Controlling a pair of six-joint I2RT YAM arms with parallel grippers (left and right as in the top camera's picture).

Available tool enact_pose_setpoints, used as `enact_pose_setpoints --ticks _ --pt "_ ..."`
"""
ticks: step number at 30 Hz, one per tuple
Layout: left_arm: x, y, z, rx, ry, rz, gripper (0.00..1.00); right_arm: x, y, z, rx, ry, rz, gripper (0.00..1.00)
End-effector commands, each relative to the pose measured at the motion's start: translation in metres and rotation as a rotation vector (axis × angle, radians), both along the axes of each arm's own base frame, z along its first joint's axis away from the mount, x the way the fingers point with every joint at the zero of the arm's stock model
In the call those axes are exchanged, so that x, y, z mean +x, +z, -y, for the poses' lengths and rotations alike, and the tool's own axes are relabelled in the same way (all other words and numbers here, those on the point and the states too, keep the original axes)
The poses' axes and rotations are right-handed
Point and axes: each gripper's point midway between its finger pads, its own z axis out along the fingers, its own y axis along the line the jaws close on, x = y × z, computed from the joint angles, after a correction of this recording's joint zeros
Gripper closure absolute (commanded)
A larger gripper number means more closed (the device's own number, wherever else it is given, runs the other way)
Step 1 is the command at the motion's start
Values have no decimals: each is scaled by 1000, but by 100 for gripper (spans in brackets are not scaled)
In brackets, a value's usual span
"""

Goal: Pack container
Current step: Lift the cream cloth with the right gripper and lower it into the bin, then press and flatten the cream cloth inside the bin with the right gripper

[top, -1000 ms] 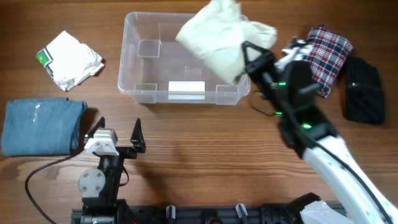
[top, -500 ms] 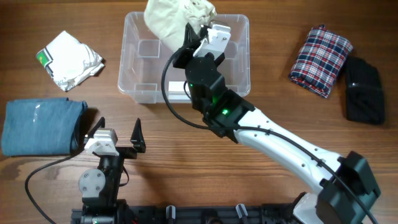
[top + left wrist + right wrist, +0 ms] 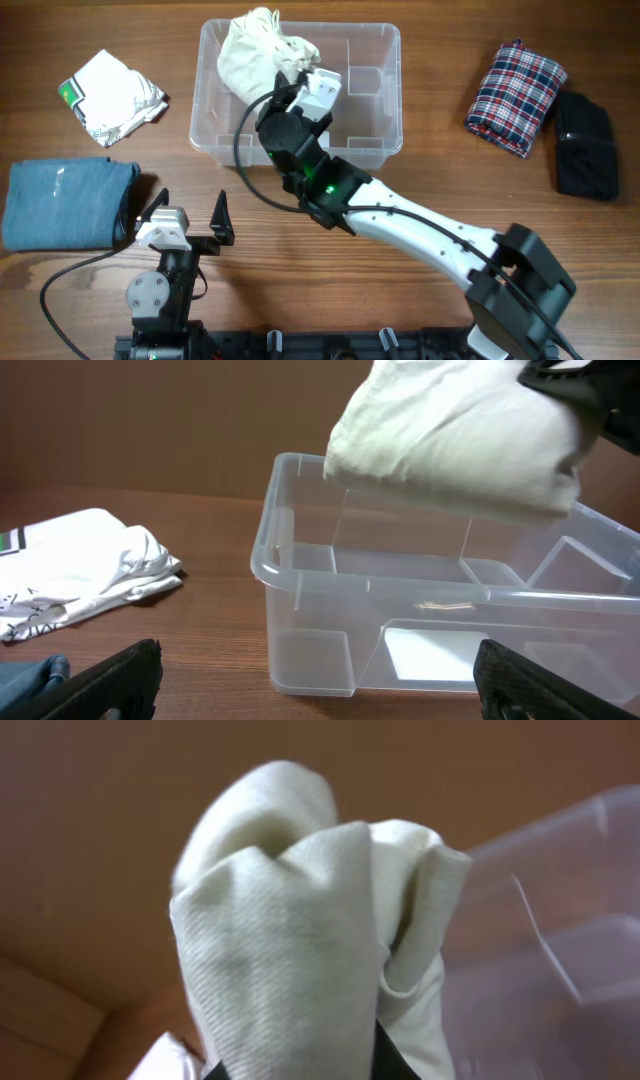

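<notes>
Where the wooden table (image 3: 330, 250) begins at its left side, a folded blue cloth (image 3: 65, 203) lies flat. Behind it, apart, is a crumpled white shirt (image 3: 110, 95) with a green tag.

Left claw (image 3: 190, 212): low at the near edge, fingers spread wide, nothing between them, pointing toward the container.

Container (image 3: 396, 100): clear plastic, upright at the far middle of the table, open top. Its white label (image 3: 430, 655) faces the near side, as the left wrist view shows. Moulded ridges mark the floor.

Cream cloth (image 3: 258, 55): bunched, hanging over the left half of the container, its top edge reaching past the far rim. From the left wrist view it hangs above the rim, clear of the floor.

Right claw (image 3: 288, 80): reaching over the container's near wall, pinching the cream cloth. The right wrist view shows cloth bulging up between the two dark fingers (image 3: 388, 1062).

Plaid cloth (image 3: 515, 85): folded, well to the right of the container.

Black bundle (image 3: 585, 145): just beside the plaid cloth, farthest right.
</notes>
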Motion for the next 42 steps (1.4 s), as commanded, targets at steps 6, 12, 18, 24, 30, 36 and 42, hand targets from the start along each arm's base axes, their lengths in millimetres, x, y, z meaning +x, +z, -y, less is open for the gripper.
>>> enact_pose_setpoints --ticks 6,12,18,24,30,36,42 --pt "0 -2 3 -3 -17 -2 0 0 35 -42 -758 331 296 96" --pt "0 -2 3 -3 -17 -2 0 -18 15 -74 -1521 638 604 96" --pt "0 -2 3 -3 -17 -2 0 18 -25 -50 -1844 680 611 96" --pt "0 -2 3 -3 -17 -2 0 38 -24 -58 -1780 608 716 96" --pt "0 -2 3 -3 -17 -2 0 38 -36 -71 -1738 625 781 95" --pt "0 -2 3 -3 -17 -2 0 41 -25 -72 -1685 566 804 0" --pt "0 -2 3 -3 -17 -2 0 48 6 -60 -1580 390 760 0"
